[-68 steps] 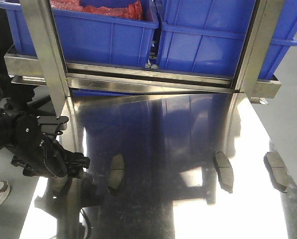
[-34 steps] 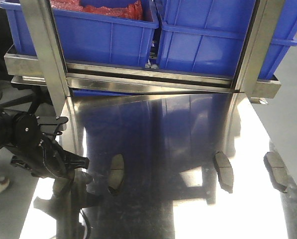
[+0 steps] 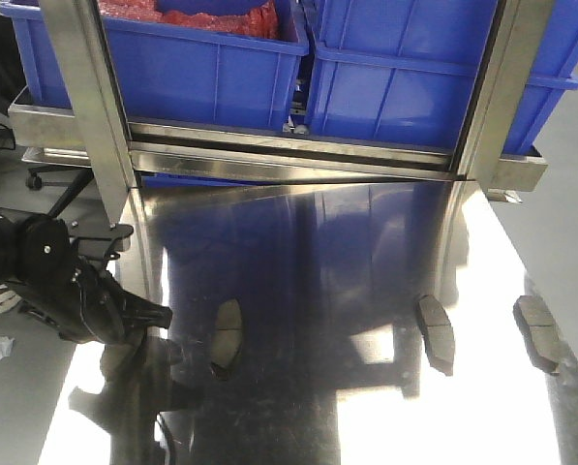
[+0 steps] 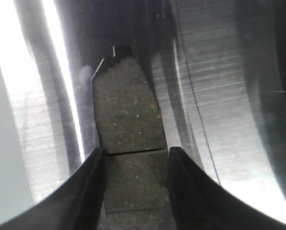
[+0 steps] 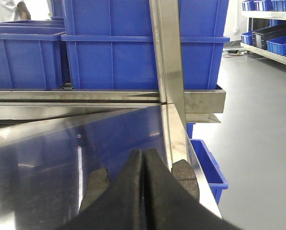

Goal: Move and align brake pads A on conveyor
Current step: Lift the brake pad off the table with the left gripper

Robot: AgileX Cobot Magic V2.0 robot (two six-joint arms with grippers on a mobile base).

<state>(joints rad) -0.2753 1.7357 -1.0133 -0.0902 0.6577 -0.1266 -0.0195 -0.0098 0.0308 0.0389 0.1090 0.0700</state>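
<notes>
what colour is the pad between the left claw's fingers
Dark grey with faint pale speckles, the brake pad; it shows best in the left wrist-mounted view.

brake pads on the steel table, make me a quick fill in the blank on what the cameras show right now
The front view shows ___ brake pads lying free on the steel tabletop.
In the left wrist view, a pad sits between the left gripper's ___.
The right gripper is ___, holding nothing.
The bins behind are ___.
Missing: three; fingers; shut; blue.
</notes>
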